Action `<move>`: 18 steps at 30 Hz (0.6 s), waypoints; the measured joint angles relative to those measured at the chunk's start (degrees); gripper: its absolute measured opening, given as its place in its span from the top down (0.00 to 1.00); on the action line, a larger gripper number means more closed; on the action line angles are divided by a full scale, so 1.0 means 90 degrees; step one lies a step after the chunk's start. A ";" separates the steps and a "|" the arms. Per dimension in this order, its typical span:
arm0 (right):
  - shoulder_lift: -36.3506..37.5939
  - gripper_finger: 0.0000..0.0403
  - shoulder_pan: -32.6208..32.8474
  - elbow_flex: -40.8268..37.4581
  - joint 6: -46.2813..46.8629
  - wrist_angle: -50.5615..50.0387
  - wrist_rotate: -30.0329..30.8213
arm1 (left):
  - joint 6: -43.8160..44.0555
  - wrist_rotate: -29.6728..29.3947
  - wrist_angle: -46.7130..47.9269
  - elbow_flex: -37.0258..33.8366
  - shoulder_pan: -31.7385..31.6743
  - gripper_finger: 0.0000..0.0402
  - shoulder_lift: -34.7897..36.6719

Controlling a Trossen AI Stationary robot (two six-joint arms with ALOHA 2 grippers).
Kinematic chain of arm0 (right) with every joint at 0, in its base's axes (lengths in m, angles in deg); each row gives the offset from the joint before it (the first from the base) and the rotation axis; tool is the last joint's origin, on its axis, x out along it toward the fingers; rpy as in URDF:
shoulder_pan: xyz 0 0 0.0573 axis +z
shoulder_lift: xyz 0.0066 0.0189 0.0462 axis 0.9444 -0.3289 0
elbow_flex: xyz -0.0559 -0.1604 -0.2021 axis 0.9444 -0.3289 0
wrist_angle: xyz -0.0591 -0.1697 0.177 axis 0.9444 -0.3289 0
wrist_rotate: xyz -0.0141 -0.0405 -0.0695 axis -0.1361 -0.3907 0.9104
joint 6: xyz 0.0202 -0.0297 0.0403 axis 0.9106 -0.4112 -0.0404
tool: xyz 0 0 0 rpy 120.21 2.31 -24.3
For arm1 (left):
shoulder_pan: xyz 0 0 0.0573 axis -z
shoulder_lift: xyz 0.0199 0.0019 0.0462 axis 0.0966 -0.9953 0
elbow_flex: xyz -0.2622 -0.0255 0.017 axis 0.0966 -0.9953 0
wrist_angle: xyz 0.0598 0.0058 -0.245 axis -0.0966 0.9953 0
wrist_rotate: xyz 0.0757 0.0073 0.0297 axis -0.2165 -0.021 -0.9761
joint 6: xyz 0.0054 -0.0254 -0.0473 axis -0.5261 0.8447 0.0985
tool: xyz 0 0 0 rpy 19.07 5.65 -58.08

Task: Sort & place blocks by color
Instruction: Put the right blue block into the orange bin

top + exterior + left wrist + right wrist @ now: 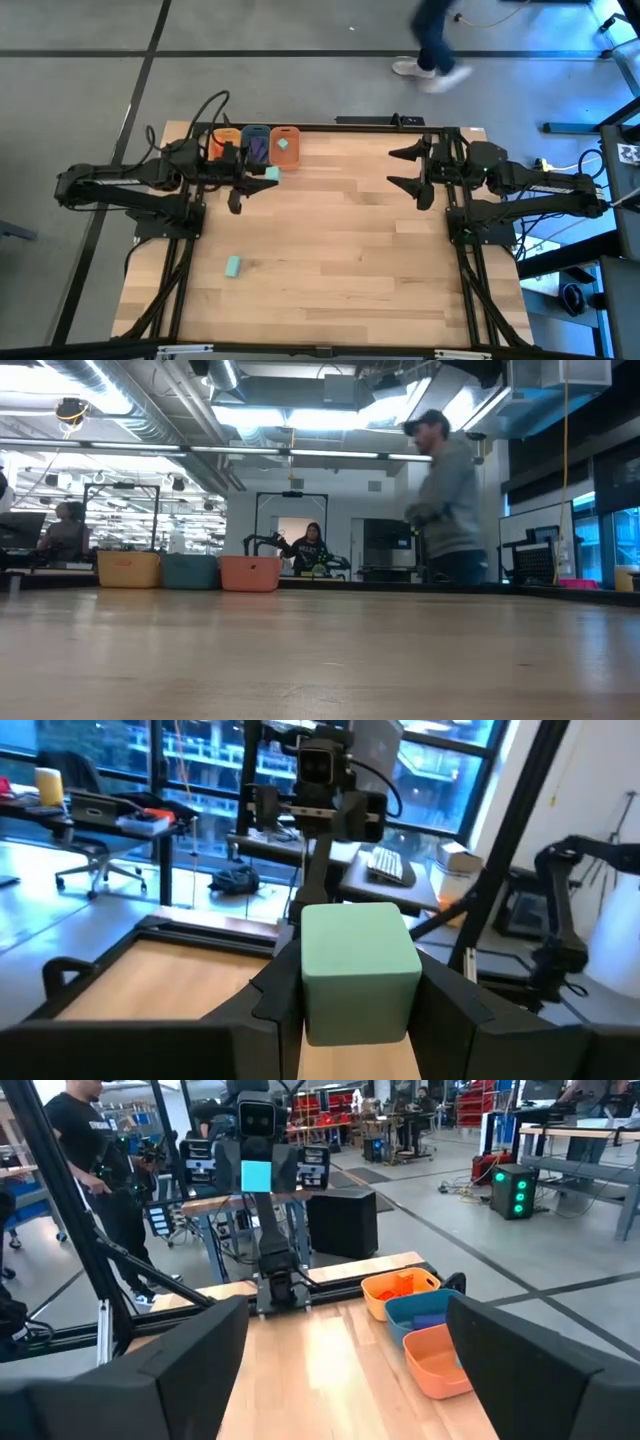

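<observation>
My left gripper [262, 176] is raised at the table's far left, just in front of the tubs, shut on a mint-teal block [358, 965]. The same block [256, 1176] shows in the right wrist view across the table. A second teal block [232, 265] lies flat on the table nearer the front left. Three tubs stand in a row at the far edge: yellow [225, 141] holding orange-red blocks, blue [257, 144] holding purple ones, and orange [286, 144] holding a teal one. My right gripper [392, 168] hangs open at the far right, with nothing between its fingers. My left gripper pinches the teal block by two opposite sides [312, 1000] between its two fingers [272, 1005]. The fingers lie level and point toward the table's right side. The block is lifted clear of the table, with its free end sticking out past the fingertips.
The middle of the wooden table [340, 250] is bare between the two arms. A person [445, 500] walks behind the table's far edge, and other people sit farther back in the room.
</observation>
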 joint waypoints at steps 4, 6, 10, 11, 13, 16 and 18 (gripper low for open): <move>0.0000 0.15 0.0000 0.0000 -0.0013 -0.0013 0.0000 | 0.0118 -0.0135 -0.0120 -0.0091 -0.0001 0.69 -0.0004; 0.0000 0.15 0.0000 0.0000 -0.0014 -0.0019 0.0000 | 0.0136 -0.0135 -0.0123 -0.0091 -0.0001 0.69 -0.0004; 0.0000 0.15 0.0000 0.0000 -0.0012 -0.0022 0.0005 | 0.0263 -0.0421 -0.0121 -0.0091 -0.0001 0.69 -0.0004; 0.0000 0.15 0.0000 0.0000 -0.0012 -0.0019 0.0005 | 0.0320 -0.0553 -0.0110 -0.0091 -0.0010 0.69 -0.0007; 0.0000 0.15 0.0000 0.0000 -0.0003 -0.0022 0.0007 | 0.0432 -0.0785 -0.0083 -0.0090 -0.0095 0.69 -0.0103; -0.0002 0.15 0.0000 0.0000 0.0017 -0.0027 0.0010 | 0.0734 -0.0986 0.0060 -0.0031 -0.0404 0.69 -0.0450; -0.0002 0.15 0.0000 0.0000 0.0017 -0.0027 0.0010 | 0.0775 -0.0965 0.0394 0.0241 -0.0729 0.69 -0.0807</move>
